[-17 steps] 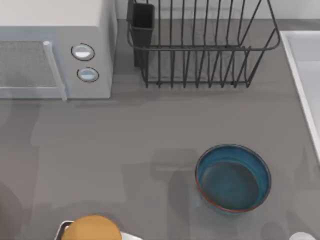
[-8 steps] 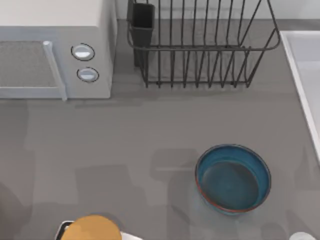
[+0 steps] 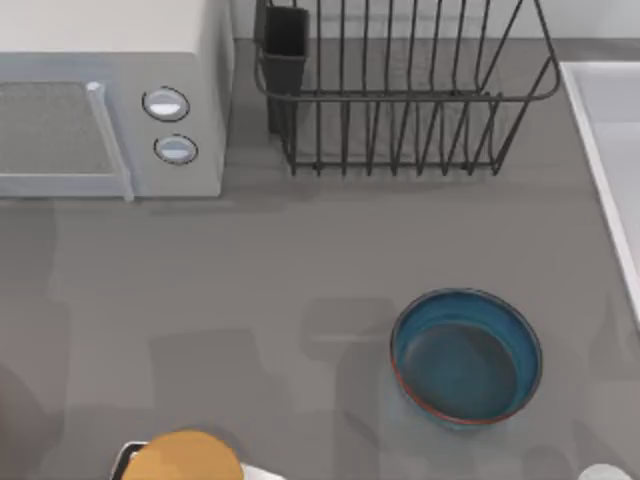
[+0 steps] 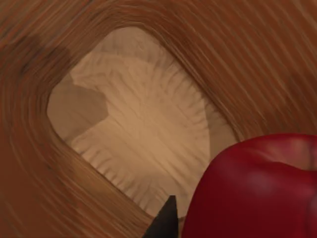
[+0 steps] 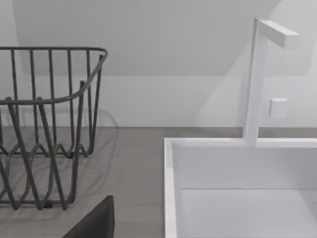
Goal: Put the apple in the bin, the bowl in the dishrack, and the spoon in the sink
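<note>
Close up in the left wrist view, the glossy red apple (image 4: 257,188) hangs over the opening of a woven brown bin (image 4: 237,59), with my left gripper (image 4: 173,218) shut on it; one dark fingertip (image 4: 166,223) shows beside it. The blue bowl (image 3: 466,358) with a reddish rim sits upright on the grey table, right of centre and near the front. The black wire dishrack (image 3: 400,97) (image 5: 49,48) stands at the back with its dark utensil cup (image 3: 284,45). The pale sink (image 3: 592,150) (image 5: 171,188) lies along the right edge. My right gripper (image 5: 94,223) is near the sink and rack. The spoon is out of view.
A white microwave (image 3: 110,110) with two round knobs fills the back left. An orange-yellow round thing (image 3: 185,457) sits at the front left edge. A white faucet (image 5: 252,79) rises behind the sink. A small white object (image 3: 605,472) shows at the front right corner.
Shadows on the left half of the table have shifted slightly. The bowl, rack and microwave have not moved.
</note>
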Controlling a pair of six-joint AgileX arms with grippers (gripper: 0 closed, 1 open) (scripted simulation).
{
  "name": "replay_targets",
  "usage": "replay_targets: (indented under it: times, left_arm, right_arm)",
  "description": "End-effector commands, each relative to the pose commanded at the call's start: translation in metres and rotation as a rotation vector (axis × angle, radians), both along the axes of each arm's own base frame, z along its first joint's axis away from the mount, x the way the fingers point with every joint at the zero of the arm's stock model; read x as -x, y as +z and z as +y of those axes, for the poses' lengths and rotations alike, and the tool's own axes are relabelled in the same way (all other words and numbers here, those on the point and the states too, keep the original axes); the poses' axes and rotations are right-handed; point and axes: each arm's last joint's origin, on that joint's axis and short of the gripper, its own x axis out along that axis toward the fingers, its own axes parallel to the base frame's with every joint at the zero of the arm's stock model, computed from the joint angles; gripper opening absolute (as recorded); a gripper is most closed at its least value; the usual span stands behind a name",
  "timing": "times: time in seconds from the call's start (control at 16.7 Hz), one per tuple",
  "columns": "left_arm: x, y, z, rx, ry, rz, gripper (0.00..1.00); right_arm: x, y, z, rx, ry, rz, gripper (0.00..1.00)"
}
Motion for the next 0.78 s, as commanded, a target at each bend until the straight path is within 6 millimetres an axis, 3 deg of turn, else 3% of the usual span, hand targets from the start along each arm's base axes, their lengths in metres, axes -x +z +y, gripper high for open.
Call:
replay_targets:
  times: [0.42, 0.78]
  left_arm:
    - [0.0000, 0.0000, 0.0000, 0.000, 0.000, 0.000, 0.98]
    - [0.0000, 0.0000, 0.0000, 0.000, 0.000, 0.000, 1.00]
  right_arm:
    - [0.0000, 0.0000, 0.0000, 0.000, 0.000, 0.000, 1.00]
    - [0.0000, 0.0000, 0.0000, 0.000, 0.000, 0.000, 1.00]
